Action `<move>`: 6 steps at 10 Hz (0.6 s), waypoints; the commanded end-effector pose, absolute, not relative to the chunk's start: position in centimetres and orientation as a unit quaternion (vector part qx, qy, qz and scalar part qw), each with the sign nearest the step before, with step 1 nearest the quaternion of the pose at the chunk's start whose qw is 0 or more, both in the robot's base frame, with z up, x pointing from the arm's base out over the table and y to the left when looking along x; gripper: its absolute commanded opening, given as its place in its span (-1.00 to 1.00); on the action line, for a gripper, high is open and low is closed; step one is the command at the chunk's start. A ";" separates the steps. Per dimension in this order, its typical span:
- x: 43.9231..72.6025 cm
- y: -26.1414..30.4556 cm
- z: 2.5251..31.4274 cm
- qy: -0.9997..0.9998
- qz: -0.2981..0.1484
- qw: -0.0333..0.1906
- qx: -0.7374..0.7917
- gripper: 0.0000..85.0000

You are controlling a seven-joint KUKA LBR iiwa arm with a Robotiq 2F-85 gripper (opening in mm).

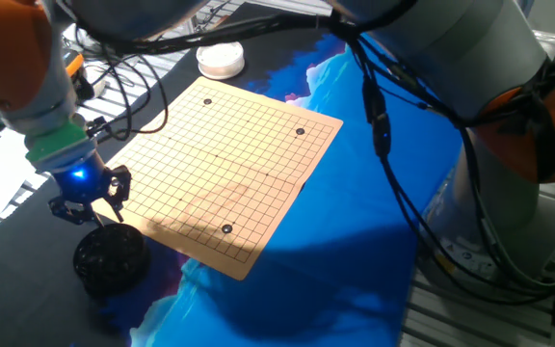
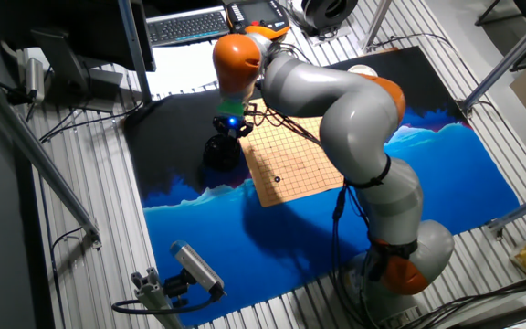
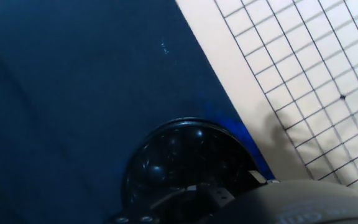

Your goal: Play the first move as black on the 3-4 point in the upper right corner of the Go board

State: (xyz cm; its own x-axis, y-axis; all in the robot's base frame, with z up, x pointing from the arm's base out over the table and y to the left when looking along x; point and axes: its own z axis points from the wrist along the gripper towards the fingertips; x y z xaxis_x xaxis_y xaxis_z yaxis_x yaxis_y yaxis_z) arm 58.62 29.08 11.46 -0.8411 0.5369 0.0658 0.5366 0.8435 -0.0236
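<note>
The tan Go board [image 1: 224, 169] lies in the middle of the table, with three dark stones on it, one near the far corner [image 1: 208, 100], one at the right [image 1: 301, 131] and one near the front [image 1: 226, 228]. A black bowl [image 1: 109, 258] of black stones stands off the board's left corner. My gripper [image 1: 90, 204], lit by a blue light, hovers just above this bowl with its fingers spread and nothing seen between them. In the hand view the bowl [image 3: 185, 163] fills the lower middle and the board [image 3: 303, 74] lies at the upper right. In the other fixed view the gripper [image 2: 231, 130] is above the bowl [image 2: 219, 152].
A white bowl [image 1: 221, 60] stands beyond the board's far corner. Black cables [image 1: 383, 135] hang from the arm over the blue cloth [image 1: 355, 251]. A keyboard [image 2: 187, 25] and a metal rack stand behind the table.
</note>
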 end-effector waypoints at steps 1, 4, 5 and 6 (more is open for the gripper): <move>58.6 29.1 11.4 -0.952 0.007 0.033 -0.303 -0.20; 58.3 29.2 10.3 -0.953 0.020 0.023 -0.300 -0.20; 58.4 29.1 9.9 -0.953 0.017 0.022 -0.302 -0.20; 58.4 29.0 9.6 -0.953 0.016 0.021 -0.301 -0.20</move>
State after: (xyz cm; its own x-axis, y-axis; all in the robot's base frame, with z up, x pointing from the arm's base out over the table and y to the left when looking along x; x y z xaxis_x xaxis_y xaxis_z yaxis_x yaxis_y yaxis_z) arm 58.43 29.03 9.61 -0.8185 0.5736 0.0314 0.5723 0.8190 -0.0418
